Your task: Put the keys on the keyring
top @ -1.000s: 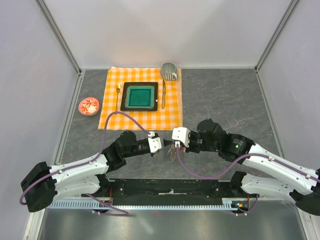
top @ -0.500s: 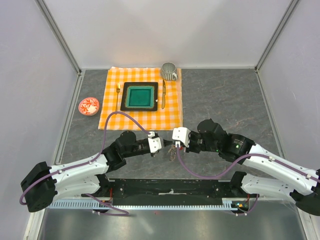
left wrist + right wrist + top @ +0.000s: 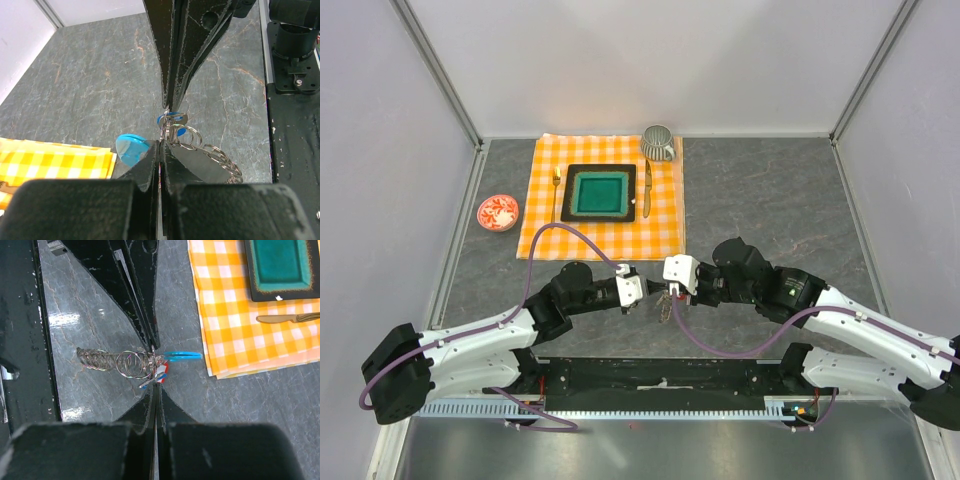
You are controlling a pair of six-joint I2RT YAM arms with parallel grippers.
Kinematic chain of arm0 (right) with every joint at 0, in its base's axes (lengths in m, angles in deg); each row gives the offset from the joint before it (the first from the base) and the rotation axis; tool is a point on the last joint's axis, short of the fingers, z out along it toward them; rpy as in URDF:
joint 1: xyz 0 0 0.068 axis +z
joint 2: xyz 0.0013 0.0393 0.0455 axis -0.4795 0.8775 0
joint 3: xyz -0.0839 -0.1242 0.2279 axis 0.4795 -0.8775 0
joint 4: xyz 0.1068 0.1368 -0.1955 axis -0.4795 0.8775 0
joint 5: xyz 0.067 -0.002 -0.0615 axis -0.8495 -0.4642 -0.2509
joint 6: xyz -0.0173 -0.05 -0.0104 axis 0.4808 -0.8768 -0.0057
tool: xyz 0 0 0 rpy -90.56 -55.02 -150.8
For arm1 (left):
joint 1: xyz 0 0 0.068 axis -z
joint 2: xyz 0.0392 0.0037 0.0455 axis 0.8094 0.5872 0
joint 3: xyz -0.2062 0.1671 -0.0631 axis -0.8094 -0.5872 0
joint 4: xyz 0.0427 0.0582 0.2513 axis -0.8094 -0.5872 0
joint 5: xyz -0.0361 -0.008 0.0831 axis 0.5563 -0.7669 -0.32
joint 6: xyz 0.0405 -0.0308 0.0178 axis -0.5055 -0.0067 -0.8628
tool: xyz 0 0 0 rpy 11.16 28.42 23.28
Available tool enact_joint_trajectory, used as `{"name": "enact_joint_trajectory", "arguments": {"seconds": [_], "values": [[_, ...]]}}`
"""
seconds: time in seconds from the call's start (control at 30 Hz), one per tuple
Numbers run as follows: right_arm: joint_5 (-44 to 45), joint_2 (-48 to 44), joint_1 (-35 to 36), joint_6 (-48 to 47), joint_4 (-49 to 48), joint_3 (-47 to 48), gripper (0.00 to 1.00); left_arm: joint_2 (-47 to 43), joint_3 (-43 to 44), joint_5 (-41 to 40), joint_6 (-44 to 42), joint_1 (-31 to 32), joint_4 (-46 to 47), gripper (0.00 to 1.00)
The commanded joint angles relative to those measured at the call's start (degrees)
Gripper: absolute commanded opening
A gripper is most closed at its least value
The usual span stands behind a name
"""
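Note:
Both grippers meet tip to tip above the grey table in front of the cloth. My left gripper (image 3: 162, 144) is shut on the keyring (image 3: 220, 159), a string of silvery rings that hangs down to the right of its fingers. A curved bright-blue tag (image 3: 131, 149) sticks out on the other side. My right gripper (image 3: 156, 387) is shut on the same keyring, next to a red tag (image 3: 163, 371). In the top view the left gripper (image 3: 650, 290) and the right gripper (image 3: 663, 289) almost touch, and the keyring (image 3: 664, 306) dangles below them.
An orange checked cloth (image 3: 545, 235) lies behind the grippers, carrying a green square plate (image 3: 599, 193), a gold fork (image 3: 556, 192), a knife (image 3: 646, 188) and a grey ribbed cup (image 3: 658, 142). A small red-and-white dish (image 3: 498, 212) sits to its left. The black base rail (image 3: 660, 375) runs along the near edge.

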Motion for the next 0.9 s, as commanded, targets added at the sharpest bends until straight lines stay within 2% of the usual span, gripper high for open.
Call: {"name": "enact_joint_trajectory", "arguments": {"seconds": [0.0, 0.87], "values": [[-0.8, 0.0, 0.2, 0.2, -2.5, 0.9, 0.0, -0.8, 2.3, 2.3, -0.6, -0.1, 4.5, 0.02], [-1.6, -0.5, 0.4, 0.0, -2.6, 0.8, 0.0, 0.4, 4.4, 5.1, -0.8, -0.1, 3.3, 0.02]]}}
